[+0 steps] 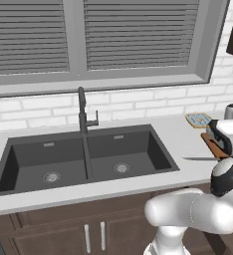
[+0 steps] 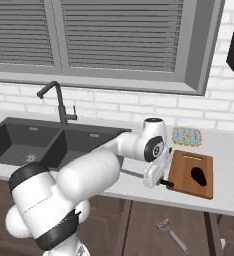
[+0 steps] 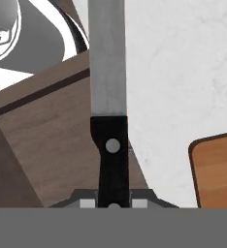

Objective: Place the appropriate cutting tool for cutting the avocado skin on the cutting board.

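A knife with a grey blade (image 3: 107, 58) and a black riveted handle (image 3: 111, 155) sits between the fingers of my gripper (image 3: 113, 203), which is shut on the handle. In the right base view the gripper (image 2: 158, 179) holds the knife (image 2: 131, 173) over the counter's front edge, blade pointing left toward the sink. The reddish-brown cutting board (image 2: 184, 172) lies just right of the hand, and the dark avocado (image 2: 198, 175) rests on it. One rounded corner of the cutting board (image 3: 217, 169) shows in the hand view. From the left base view the blade (image 1: 198, 159) pokes out left of the arm.
A dark double sink (image 1: 83, 159) with a black faucet (image 1: 82, 112) lies to the left. The small blue-and-tan pad (image 2: 186, 136) sits behind the board near the wall. A peeler (image 2: 171, 234) lies in the open drawer below the counter. My own arm (image 2: 89, 175) crosses the counter's front.
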You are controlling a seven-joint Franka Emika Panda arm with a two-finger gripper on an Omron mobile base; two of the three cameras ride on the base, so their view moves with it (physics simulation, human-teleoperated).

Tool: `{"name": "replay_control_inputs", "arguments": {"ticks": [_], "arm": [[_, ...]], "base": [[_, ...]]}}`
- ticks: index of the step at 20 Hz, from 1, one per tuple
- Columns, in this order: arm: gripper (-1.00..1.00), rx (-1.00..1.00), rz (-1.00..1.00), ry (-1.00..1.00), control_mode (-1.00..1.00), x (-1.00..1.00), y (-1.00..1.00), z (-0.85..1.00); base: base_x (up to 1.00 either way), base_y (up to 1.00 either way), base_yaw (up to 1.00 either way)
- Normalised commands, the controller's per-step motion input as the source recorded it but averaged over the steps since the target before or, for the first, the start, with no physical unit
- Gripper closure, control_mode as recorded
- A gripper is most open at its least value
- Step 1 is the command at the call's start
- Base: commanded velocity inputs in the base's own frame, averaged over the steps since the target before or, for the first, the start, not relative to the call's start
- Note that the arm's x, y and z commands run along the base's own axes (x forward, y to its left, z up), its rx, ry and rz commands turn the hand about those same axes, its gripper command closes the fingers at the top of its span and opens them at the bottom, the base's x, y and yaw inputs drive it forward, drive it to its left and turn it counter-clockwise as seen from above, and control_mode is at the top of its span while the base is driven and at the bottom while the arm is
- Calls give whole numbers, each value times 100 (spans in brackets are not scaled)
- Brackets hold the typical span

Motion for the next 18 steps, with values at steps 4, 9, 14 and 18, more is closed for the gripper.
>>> {"name": "replay_control_inputs", "arguments": {"ticks": [4, 9, 14, 18], "arm": [[100, 0, 5, 0, -100, 59, 3, 0], [100, 0, 5, 0, -100, 38, 0, 0], [100, 4, 0, -2, -100, 22, -16, 0], [100, 3, 0, -7, -100, 17, -24, -7]], "base": [[0, 0, 0], [0, 0, 0], [0, 0, 0], [0, 0, 0]]}}
